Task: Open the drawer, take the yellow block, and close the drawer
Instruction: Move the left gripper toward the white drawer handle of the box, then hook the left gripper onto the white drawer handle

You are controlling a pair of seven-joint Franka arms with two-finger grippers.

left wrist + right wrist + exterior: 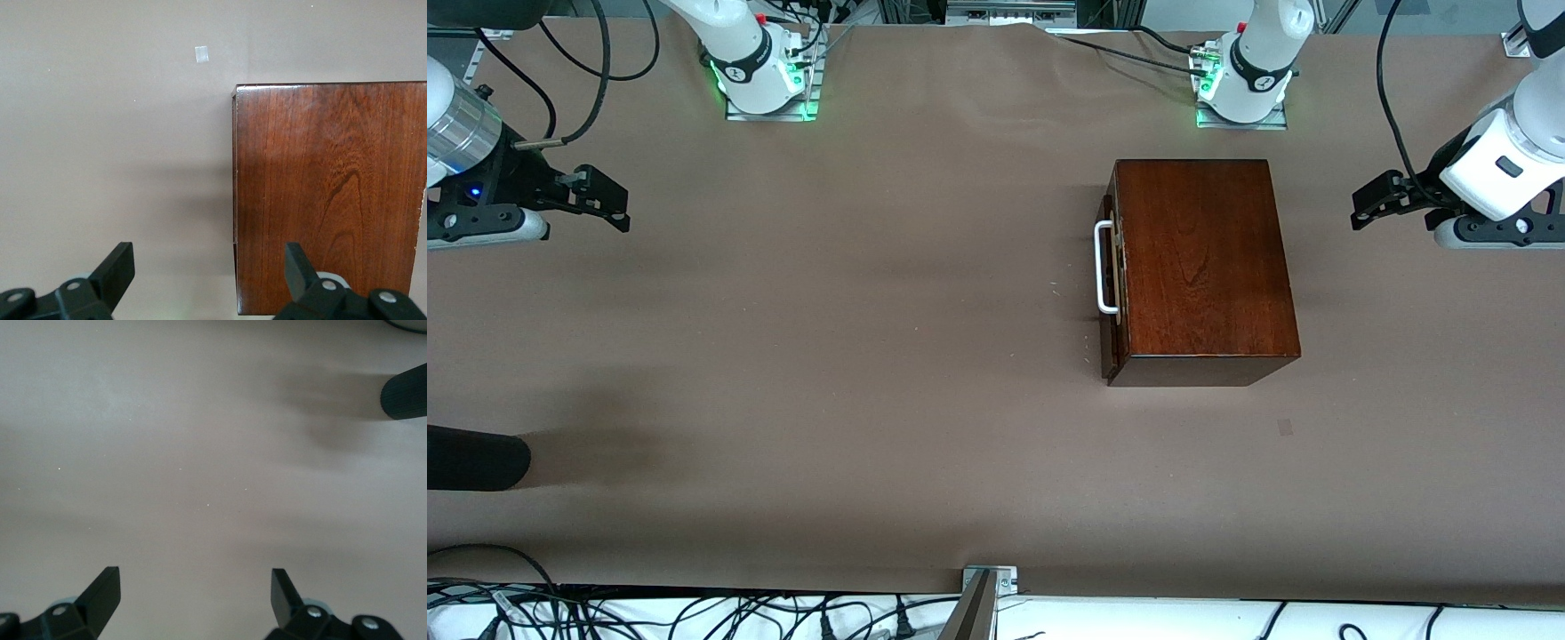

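The dark reddish-brown wooden box (1200, 267) stands on the table toward the left arm's end. Its drawer is pushed in, and the white bar handle (1104, 267) faces the right arm's end. The yellow block is hidden. My left gripper (1362, 206) hovers open over the table at the left arm's end, beside the box and apart from it. In the left wrist view the box top (330, 193) lies under one finger of the left gripper (208, 257). My right gripper (615, 203) hangs open over bare table at the right arm's end, holding nothing (195, 580).
A black cylinder (476, 458) juts in at the right arm's end, nearer the front camera, and shows in the right wrist view (405, 392). A small pale patch (1285, 427) marks the tabletop near the box. Cables run along the table's front edge.
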